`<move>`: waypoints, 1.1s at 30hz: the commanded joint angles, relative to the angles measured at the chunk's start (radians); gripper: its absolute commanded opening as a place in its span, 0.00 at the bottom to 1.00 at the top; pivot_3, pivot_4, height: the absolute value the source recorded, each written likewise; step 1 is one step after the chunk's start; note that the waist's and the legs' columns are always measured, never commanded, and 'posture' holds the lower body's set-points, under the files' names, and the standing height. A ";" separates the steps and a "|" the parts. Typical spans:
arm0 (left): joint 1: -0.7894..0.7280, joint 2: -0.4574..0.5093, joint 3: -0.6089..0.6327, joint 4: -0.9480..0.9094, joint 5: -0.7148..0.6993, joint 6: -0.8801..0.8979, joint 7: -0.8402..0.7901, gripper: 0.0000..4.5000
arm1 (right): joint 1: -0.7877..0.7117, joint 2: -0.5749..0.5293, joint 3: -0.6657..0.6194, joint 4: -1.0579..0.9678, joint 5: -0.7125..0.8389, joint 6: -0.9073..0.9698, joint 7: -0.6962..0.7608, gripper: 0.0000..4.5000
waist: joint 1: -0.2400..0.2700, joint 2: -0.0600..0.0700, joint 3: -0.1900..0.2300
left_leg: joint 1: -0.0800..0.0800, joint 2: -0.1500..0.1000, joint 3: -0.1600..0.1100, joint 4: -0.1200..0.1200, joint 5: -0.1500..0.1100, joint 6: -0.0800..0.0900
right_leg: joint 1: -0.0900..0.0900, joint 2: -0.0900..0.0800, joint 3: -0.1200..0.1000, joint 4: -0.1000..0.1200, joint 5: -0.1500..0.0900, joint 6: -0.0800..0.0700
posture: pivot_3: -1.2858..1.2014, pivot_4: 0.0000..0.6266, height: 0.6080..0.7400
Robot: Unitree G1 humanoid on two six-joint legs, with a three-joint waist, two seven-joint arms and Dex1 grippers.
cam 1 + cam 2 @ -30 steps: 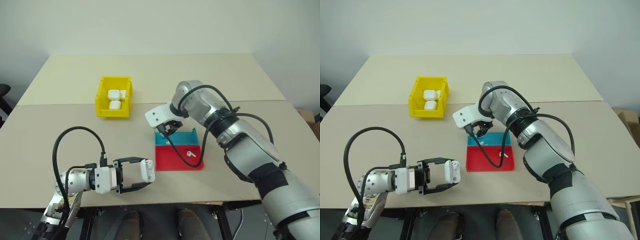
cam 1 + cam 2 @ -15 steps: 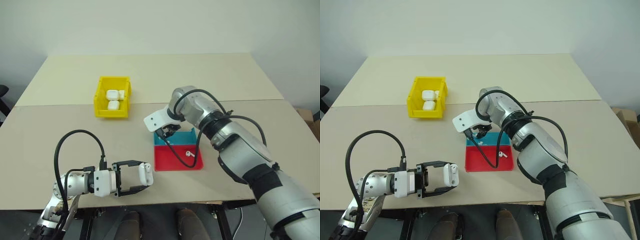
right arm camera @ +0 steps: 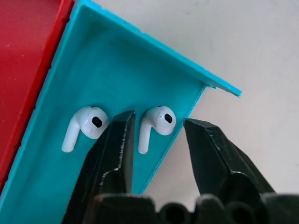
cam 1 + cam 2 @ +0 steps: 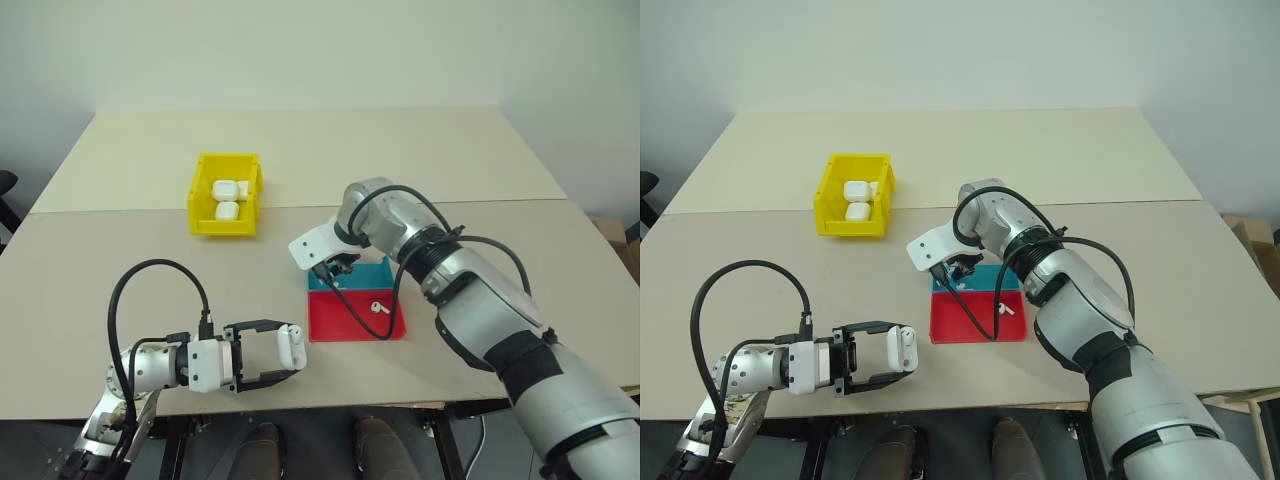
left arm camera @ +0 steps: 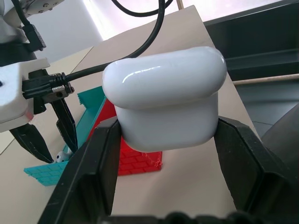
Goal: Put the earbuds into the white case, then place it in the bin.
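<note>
Right wrist view: two earbuds lying in cyan half of tray, one framed by parted fingers of right hand, untouched, the other just outside. Third earbud on red half. Case clamped open-lidded in left hand above desk near front edge. Bin well apart, with three more cases inside.
</note>
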 commanded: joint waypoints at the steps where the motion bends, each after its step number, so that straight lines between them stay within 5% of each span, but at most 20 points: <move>1: 0.003 0.012 0.003 -0.036 -0.008 -0.023 0.007 0.61 | 0.003 -0.004 -0.023 -0.024 -0.003 -0.013 0.002 0.48 | 0.000 0.000 0.000 | 0.000 0.000 0.000 0.000 0.000 0.000 | 0.000 0.000 0.000 0.000 0.000 0.000 | 0.52 0.24 1.00; 8: -0.002 0.010 0.001 -0.031 -0.007 -0.029 0.011 0.61 | 0.006 -0.001 -0.025 -0.025 -0.011 -0.013 0.006 0.48 | 0.000 0.000 0.000 | 0.000 0.000 0.000 0.000 0.000 0.000 | 0.000 0.000 0.000 0.000 0.000 0.000 | 0.52 0.24 1.00; 11: -0.001 0.012 0.000 -0.033 -0.008 -0.026 0.012 0.61 | 0.013 -0.010 -0.021 -0.040 -0.009 -0.025 0.027 0.36 | 0.000 0.000 0.000 | 0.000 0.000 0.000 0.000 0.000 0.000 | 0.000 0.000 0.000 0.000 0.000 0.000 | 0.52 0.24 1.00; 33: 0.000 0.011 -0.007 -0.031 0.007 -0.036 0.025 0.61 | 0.028 -0.030 -0.014 -0.032 -0.046 -0.105 -0.009 0.36 | 0.000 0.000 0.000 | 0.001 0.000 0.000 0.000 0.000 0.000 | 0.001 0.000 0.000 0.000 0.000 0.000 | 0.52 0.24 1.00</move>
